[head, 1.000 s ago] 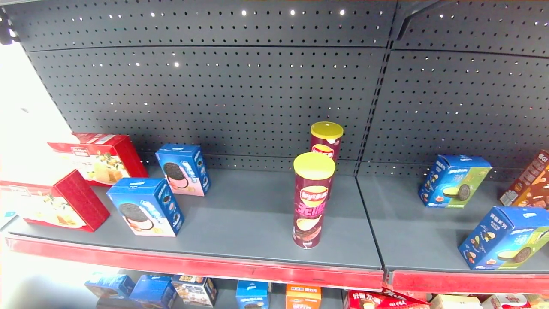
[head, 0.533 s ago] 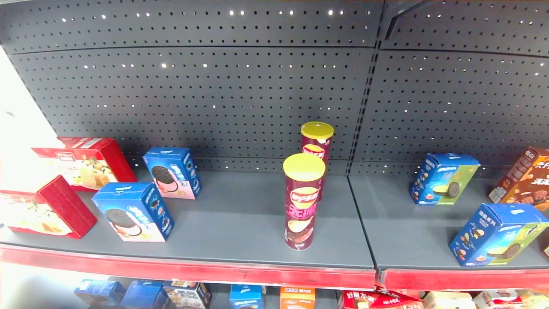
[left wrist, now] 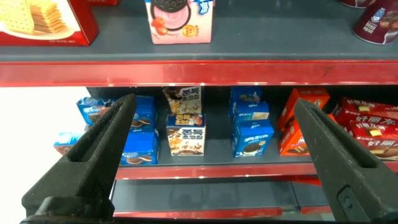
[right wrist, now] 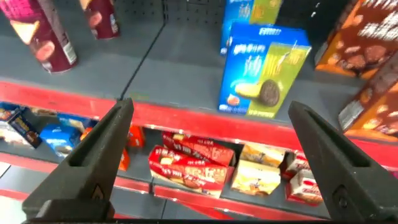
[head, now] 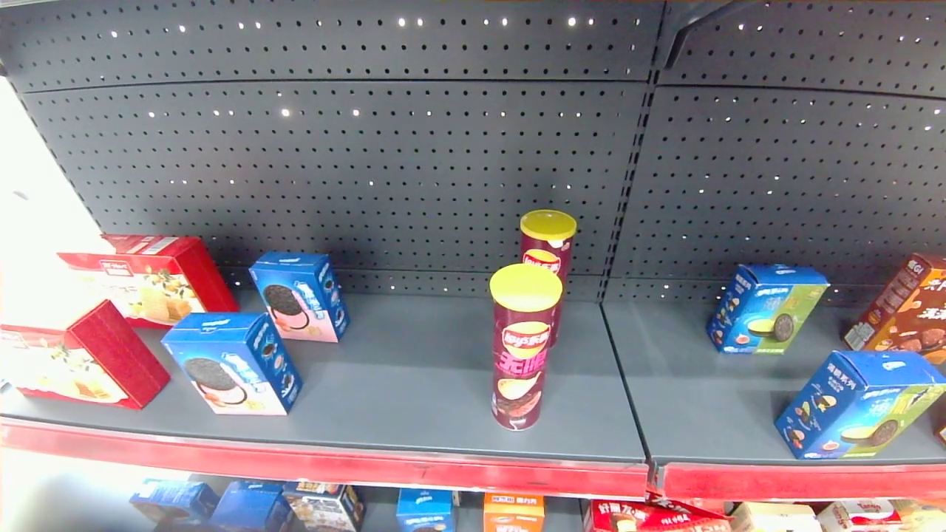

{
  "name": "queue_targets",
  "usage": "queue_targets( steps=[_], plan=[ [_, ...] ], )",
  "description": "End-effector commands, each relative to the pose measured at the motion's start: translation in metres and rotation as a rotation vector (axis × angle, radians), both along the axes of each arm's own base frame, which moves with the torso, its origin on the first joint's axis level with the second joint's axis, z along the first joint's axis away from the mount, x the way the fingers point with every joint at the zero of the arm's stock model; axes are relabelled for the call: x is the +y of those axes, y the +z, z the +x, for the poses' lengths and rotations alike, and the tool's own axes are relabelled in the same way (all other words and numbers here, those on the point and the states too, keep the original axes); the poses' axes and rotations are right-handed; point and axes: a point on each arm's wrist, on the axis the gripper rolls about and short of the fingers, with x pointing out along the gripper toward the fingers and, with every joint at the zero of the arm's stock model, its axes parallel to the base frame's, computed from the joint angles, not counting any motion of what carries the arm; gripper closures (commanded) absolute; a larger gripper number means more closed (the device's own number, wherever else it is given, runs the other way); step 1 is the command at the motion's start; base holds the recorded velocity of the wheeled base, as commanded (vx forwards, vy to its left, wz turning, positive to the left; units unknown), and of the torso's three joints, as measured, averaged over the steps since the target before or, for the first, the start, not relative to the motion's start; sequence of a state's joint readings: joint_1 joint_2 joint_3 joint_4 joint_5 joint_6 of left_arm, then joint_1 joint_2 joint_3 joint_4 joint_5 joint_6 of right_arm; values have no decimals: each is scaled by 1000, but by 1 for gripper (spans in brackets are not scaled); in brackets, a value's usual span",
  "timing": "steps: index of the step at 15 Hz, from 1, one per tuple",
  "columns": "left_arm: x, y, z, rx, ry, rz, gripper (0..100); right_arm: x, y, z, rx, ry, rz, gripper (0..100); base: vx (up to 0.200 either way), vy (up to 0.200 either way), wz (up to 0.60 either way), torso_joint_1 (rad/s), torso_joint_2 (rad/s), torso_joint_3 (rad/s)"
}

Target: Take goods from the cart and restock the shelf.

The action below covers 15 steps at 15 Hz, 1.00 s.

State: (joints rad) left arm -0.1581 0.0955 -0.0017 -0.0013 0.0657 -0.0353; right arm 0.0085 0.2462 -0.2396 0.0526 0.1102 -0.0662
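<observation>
**Both grippers empty at the shelf, more stock to fetch**

The left gripper [left wrist: 212, 102] has its fingers spread wide with nothing between them. The right gripper [right wrist: 209, 107] is the same, spread and empty. Both sit low in front of the shelf [head: 414, 384], facing its red front lip [head: 332, 462].

By my reading the restocking is partly done. Two chip cans and several cookie and biscuit boxes stand on the shelf, but wide bare stretches lie between them, so plenty is left to fill. With neither gripper carrying anything, the next step looks like a trip to the cart for another item.

The front chip can [head: 523, 347] stands ahead of and above the left gripper, off toward the right gripper's side. From the right gripper it is ahead and toward the left gripper's side. It is upright, with its long axis vertical, its yellow lid up and its printed front facing out toward the grippers. The rear chip can [head: 545, 244] stands just behind it, farther from both grippers, also upright and close to the perforated back panel [head: 369, 170].

The blue-and-green cookie box [right wrist: 264, 68] stands straight ahead of the right gripper, near the lip. It is upright on its short end, with its face turned at an angle. A pink-fronted cookie box [left wrist: 180, 18] stands ahead of and above the left gripper, upright near the lip
</observation>
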Motion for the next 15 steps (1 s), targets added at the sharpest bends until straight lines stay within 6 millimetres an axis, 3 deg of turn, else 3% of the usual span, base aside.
queue_targets(
  steps=[1,4,8,11,15],
  plan=[
    [0,0,0,1,0,-1,0,0,-19,-2,-12,7,1,0,0,0,0,0,0,0],
    [0,0,0,0,0,-2,0,1,-62,-6,-12,-25,-1,0,0,0,0,0,0,0],
    [0,0,0,0,0,-2,0,0,-61,-6,-52,12,6,0,0,0,0,0,0,0],
    [0,0,0,0,0,-2,0,-3,-66,-9,-54,-147,68,0,0,0,0,0,0,0],
    [0,0,0,0,0,-2,0,-3,-66,-9,-54,-144,68,0,0,0,0,0,0,0]
  ],
)
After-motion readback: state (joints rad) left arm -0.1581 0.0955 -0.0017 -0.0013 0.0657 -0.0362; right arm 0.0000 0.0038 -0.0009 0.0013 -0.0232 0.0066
